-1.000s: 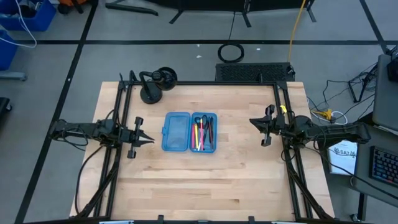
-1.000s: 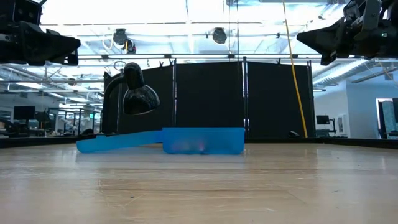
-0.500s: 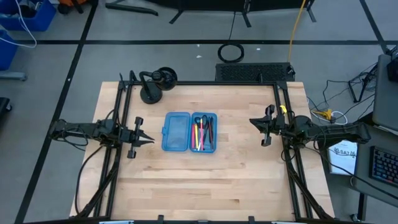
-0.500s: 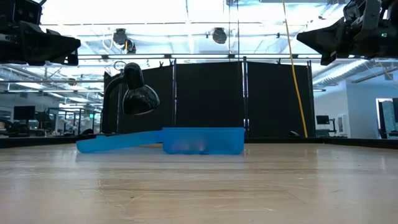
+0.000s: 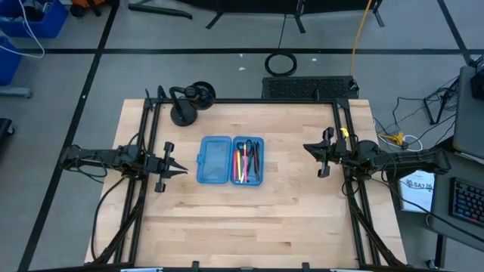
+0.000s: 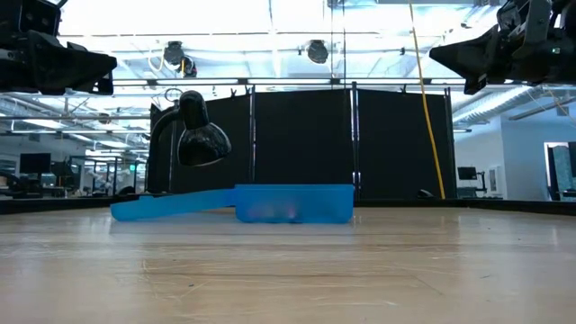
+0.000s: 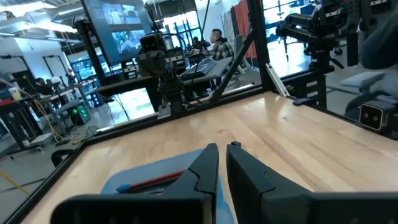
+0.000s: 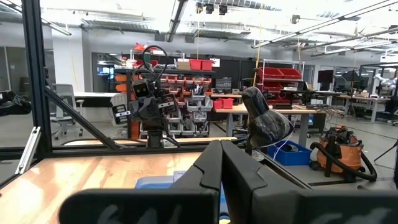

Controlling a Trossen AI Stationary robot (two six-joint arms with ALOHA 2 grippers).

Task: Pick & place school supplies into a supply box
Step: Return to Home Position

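Note:
The translucent blue supply box point(image 5: 231, 160) lies open on the middle of the table. Its right half point(image 5: 248, 160) holds pink, yellow, red and dark pens side by side; the scissors lie among them. The left half point(image 5: 214, 159) is bare. In the low view the box point(image 6: 292, 202) rests flat and its lid half point(image 6: 171, 205) slopes off to one side. My left gripper point(image 5: 184, 170) hovers, shut, left of the box. My right gripper point(image 5: 305, 148) hovers, shut, right of it. Both hang high above the table.
A black lamp-like stand with a round base point(image 5: 189, 102) sits at the table's far left corner, behind the box. Black frame rails point(image 5: 144, 151) run along the table's left and right sides. Bare wood point(image 5: 242, 219) fills the near half.

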